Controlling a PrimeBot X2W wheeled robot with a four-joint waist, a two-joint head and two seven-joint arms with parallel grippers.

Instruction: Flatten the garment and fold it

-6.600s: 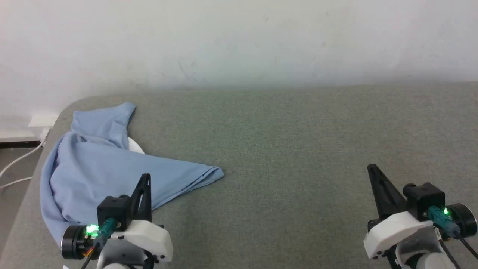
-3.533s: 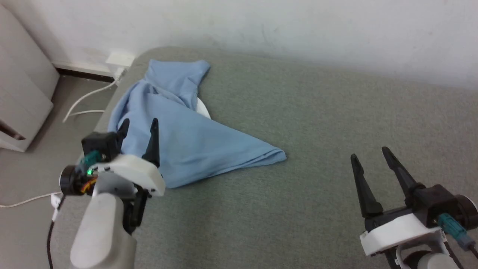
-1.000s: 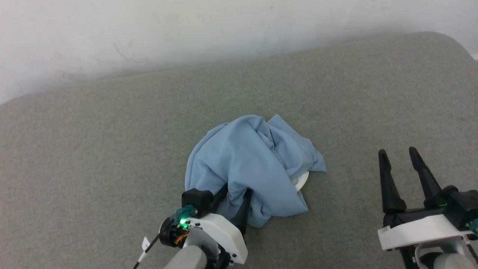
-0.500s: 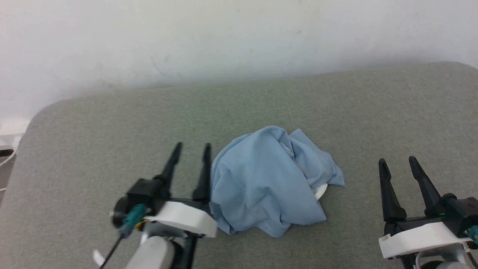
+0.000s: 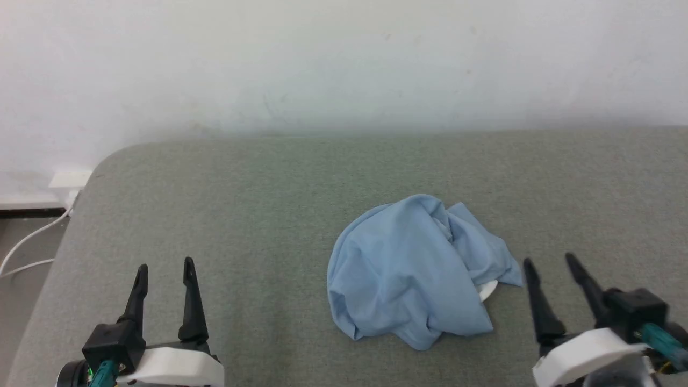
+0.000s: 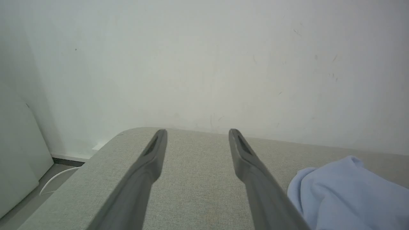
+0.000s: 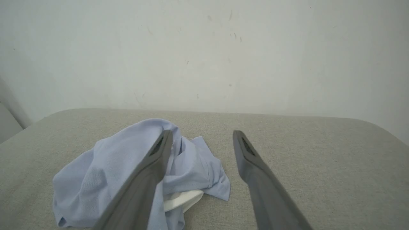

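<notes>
Two empty hands stand wide open, left hand [image 5: 165, 264] and right hand [image 5: 549, 259]. We judge the garment [image 5: 414, 274], bunched on the worktop [image 5: 269, 177] at the right hand's ten o'clock, light and limp; we'd pinch its hem or white collar [image 5: 486, 291].

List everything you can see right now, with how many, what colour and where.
light blue soft-knit shirt with a white collar: one, light blue, crumpled right of centre on the surface
grey-green fabric-covered surface: one, grey-green, under the shirt
white wall: one, white, behind the surface
white cable: two strands, white, floor at far left
left pincer: one, dark, lower left, open, empty
right pincer: one, dark, lower right beside the shirt, open, empty
</notes>
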